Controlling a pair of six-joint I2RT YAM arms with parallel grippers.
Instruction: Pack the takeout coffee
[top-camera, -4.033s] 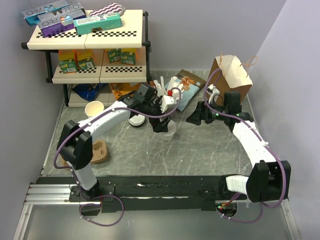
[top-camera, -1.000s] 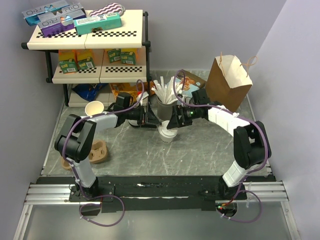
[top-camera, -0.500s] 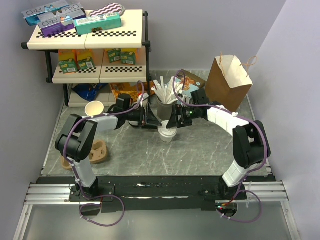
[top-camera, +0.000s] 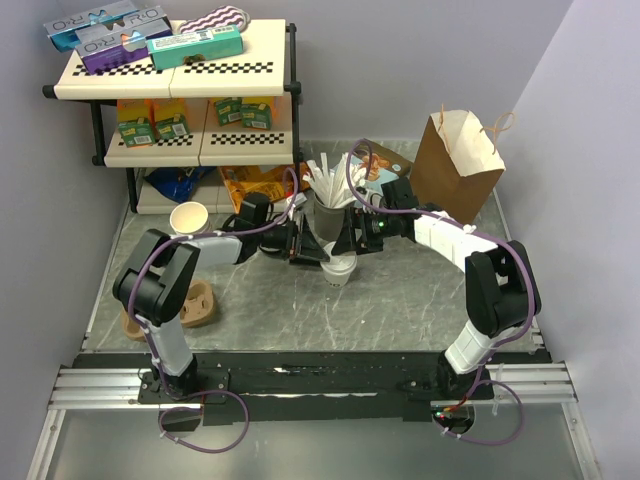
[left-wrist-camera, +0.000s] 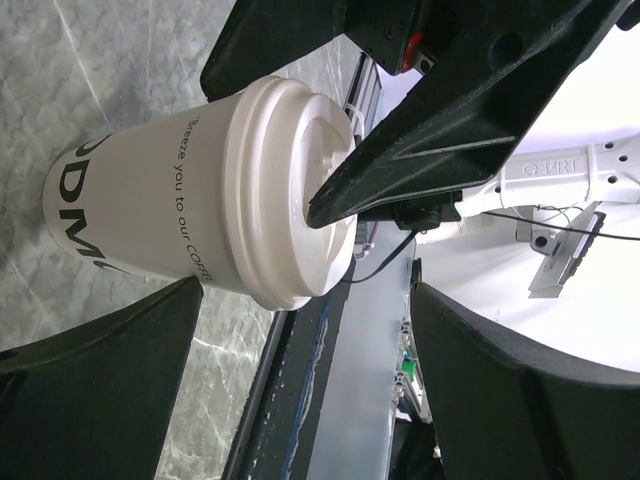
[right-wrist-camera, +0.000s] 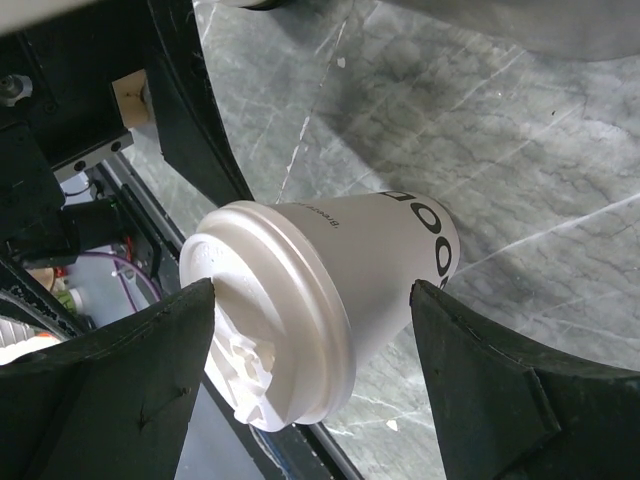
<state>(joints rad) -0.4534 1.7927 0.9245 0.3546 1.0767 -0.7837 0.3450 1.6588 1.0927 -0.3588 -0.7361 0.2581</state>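
meanwhile the left gripper (top-camera: 313, 250) had crept closer, jaws spread empty, to the takeout coffee (top-camera: 338, 268), paper-walled and ridge-lidded at the marbled tabletop's (top-camera: 420, 300) middle, straddled by the right gripper (top-camera: 345, 247), grip unclear.

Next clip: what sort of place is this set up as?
Probably a mock café takeout counter in a lab: a lidded takeout coffee cup, a brown paper bag, a holder of straws, and a shelf rack of boxed goods.
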